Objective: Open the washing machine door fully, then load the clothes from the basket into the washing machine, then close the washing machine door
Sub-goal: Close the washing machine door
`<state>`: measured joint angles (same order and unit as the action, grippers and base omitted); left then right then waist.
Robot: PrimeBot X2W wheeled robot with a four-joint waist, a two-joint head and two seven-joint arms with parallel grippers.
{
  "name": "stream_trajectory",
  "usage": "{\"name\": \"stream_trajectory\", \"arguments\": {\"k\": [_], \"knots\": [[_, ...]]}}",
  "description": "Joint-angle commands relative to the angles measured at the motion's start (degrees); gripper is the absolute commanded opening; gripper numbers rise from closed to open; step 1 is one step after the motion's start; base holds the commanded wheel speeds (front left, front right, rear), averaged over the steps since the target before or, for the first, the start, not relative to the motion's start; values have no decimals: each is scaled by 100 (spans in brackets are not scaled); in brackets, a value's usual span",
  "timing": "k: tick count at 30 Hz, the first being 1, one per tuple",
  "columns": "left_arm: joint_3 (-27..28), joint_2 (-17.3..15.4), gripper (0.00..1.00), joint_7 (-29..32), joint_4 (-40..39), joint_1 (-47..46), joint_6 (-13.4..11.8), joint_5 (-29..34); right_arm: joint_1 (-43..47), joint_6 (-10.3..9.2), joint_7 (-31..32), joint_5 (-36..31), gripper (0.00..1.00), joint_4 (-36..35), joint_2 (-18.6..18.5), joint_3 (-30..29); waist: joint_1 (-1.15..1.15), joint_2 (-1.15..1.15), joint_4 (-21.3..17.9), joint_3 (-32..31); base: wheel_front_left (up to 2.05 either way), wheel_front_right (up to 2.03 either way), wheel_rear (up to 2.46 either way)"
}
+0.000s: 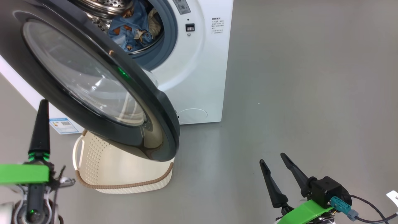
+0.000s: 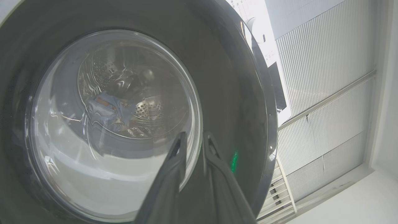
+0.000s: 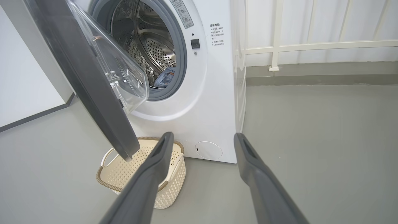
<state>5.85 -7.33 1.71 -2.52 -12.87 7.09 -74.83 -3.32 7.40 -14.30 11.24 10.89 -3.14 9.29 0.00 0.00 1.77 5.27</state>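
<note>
Door status: washing machine door is swung partway, standing at an angle off the washing machine. Its outer face is straight ahead of the left pincer, with the tips at the edge of the glass bowl. Can't tell if they touch it.

Clothes, blue with bear print, sit in the steel drum. They are beyond the door from the left pincer, visible through the glass, and ahead and up-left of the right pincer.

Basket is on the floor against the machine front, under the door's lower rim. It is ahead-left of the right pincer and just right of the left one.

Round filter cap is low on the machine front, ahead of the right pincer between its fingers. Blue label sticker is just past the left pincer.

Floor is plain grey and smooth. White railing runs along the wall, ahead-right of the right pincer. Ribbed pale wall panels show past the door rim from the left wrist.

Left arm: fingers point up at the door with a narrow gap between them, nothing pinched. Green bracket sits at the wrist.

Right arm: low and well apart from the machine and basket, angled toward the machine. Fingers are spread wide and empty.
</note>
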Motion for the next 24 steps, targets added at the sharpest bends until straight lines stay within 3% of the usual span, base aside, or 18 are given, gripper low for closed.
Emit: {"name": "stream_trajectory", "arguments": {"k": [1,6,10,17,24], "knots": [[111,-255,100,-130,-188,-41,39,132,-3,9,-70,65,100,-135,26,160,0,0,9,-18,0,0,0],[-632,-1029,100,-1357,24,248,39,1158,20,9,-70,47,100,-200,26,192,0,0,1,-78,0,0,0],[-981,-1384,100,-1655,410,428,39,2232,53,9,-70,48,100,-244,26,206,0,0,-19,-144,0,0,0],[-239,-905,100,-1669,467,764,39,4198,154,9,-70,52,100,-297,26,193,0,0,-42,-242,0,0,0],[156,-439,100,-1670,269,1271,39,5396,217,9,-70,49,100,-369,26,169,0,0,-42,-273,0,0,0]]}}
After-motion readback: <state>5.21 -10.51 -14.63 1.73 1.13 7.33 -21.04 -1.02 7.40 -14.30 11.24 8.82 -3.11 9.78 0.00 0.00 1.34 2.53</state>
